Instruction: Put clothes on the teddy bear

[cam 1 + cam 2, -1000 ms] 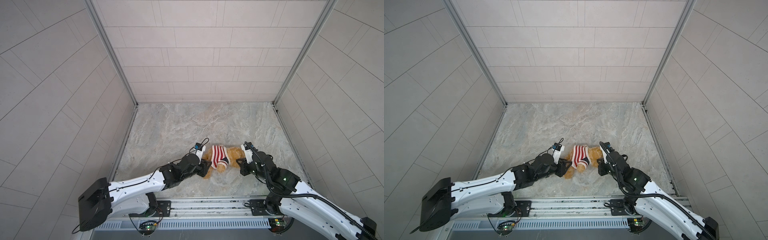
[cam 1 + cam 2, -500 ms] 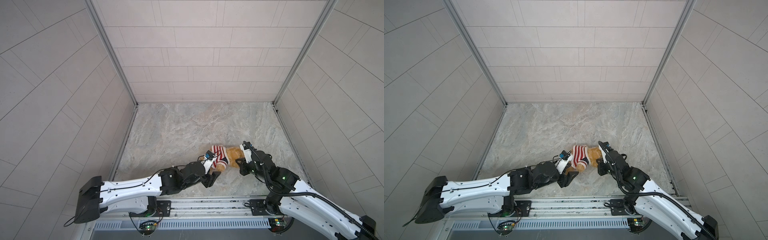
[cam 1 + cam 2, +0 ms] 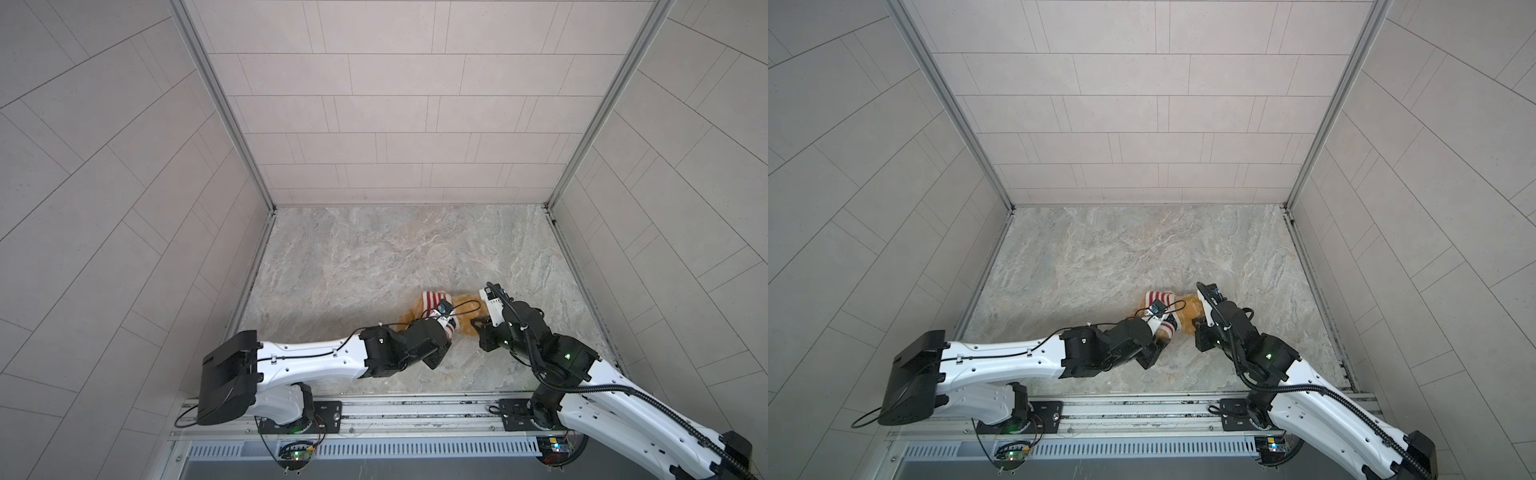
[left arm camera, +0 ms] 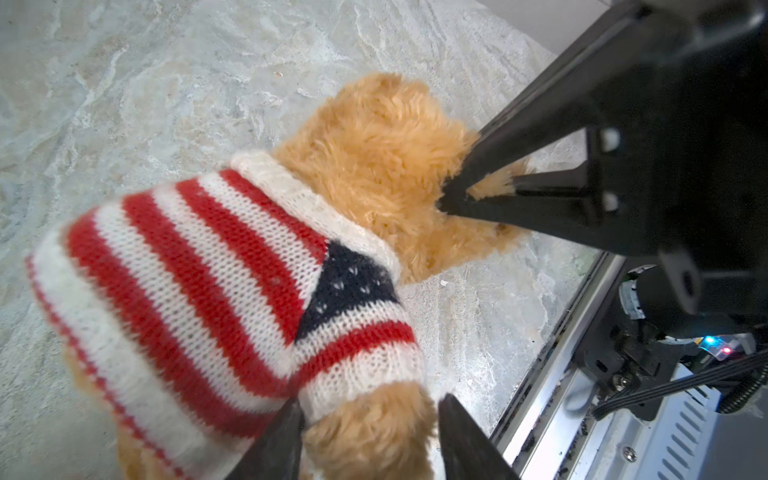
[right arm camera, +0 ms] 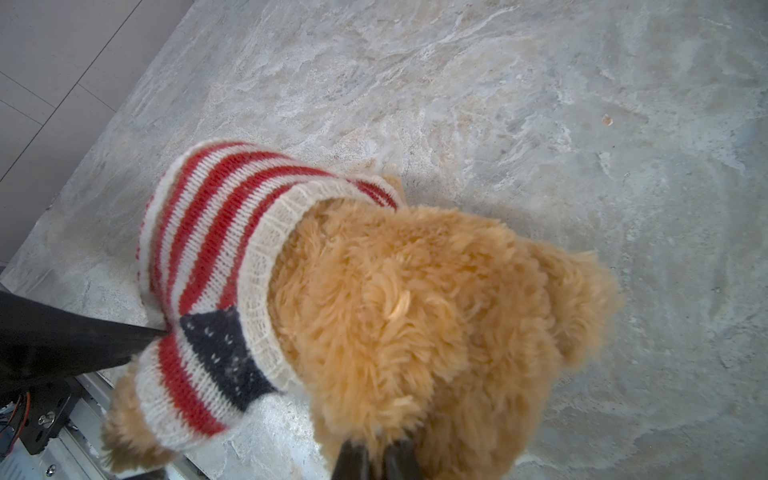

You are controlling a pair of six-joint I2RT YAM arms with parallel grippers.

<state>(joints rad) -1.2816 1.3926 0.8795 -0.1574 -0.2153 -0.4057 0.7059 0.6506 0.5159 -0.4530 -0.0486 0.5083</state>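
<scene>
Teddy bear (image 5: pixel 415 316) lying crosswise at the near edge of the floor (image 3: pixel 374 257), right of middle, an arm at each end.

Left gripper (image 4: pixel 372 401): jaws apart, astride the near sleeved arm, no clamp visible. Striped sweater (image 4: pixel 199 266) covers the torso. Long axis runs left–right, legs left, head pointing right. Right gripper (image 5: pixel 376 451): pinched tight on head fur. The left arm is nearer the sleeve, so any tug likely follows that axis.

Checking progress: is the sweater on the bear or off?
On: the striped sweater covers the teddy bear, collar round its neck.
</scene>
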